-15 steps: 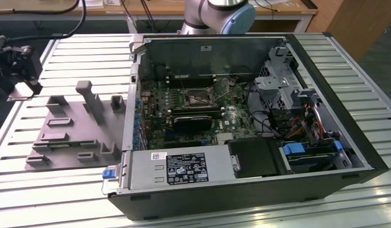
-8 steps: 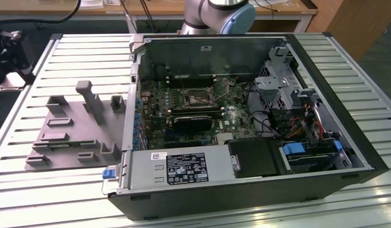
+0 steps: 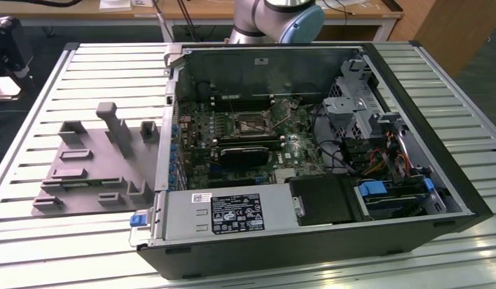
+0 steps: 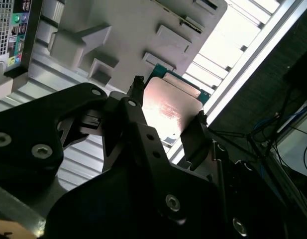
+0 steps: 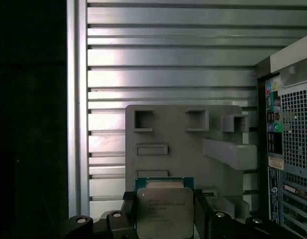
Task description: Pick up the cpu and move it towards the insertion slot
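Black hand [image 4: 168, 102] is pinching the flat silvery square cpu [image 5: 164, 211] by 2 edges, reckon any jolt could tilt or drop it.

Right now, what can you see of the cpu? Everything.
The cpu is a small flat square chip. Its silvery metal lid carries faint print and reflects light, and it sits on a green board that shows as a thin rim. In both wrist views the gripper holds it, with black fingers pressing two opposite edges. It looks lifted clear of the grey plastic fixture beyond it.
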Tool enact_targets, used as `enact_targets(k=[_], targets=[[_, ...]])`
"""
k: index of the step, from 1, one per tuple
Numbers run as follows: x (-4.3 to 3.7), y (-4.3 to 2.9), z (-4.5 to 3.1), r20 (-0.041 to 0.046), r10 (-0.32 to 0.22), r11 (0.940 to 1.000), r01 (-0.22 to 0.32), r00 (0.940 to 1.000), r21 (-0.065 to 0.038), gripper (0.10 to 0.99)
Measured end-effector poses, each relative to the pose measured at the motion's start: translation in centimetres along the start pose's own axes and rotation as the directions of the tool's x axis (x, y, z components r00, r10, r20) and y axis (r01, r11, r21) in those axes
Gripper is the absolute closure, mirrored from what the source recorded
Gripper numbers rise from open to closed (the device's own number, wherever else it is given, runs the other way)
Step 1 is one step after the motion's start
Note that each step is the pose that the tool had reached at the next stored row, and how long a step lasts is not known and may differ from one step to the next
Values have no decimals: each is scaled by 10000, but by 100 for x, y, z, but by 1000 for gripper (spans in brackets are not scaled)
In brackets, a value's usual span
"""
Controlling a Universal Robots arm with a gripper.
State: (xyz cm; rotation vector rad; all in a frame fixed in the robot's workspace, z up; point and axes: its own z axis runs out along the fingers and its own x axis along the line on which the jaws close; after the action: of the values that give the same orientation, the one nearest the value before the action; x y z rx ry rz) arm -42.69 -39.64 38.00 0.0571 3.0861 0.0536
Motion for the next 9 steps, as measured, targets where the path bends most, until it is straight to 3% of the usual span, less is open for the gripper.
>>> enact_targets(k=[6,9], targets=[[-2,1,-23,7,0,10000,0,10000,-1,541],[-56,3,-20,6,0,10000,0,10000,0,541]])
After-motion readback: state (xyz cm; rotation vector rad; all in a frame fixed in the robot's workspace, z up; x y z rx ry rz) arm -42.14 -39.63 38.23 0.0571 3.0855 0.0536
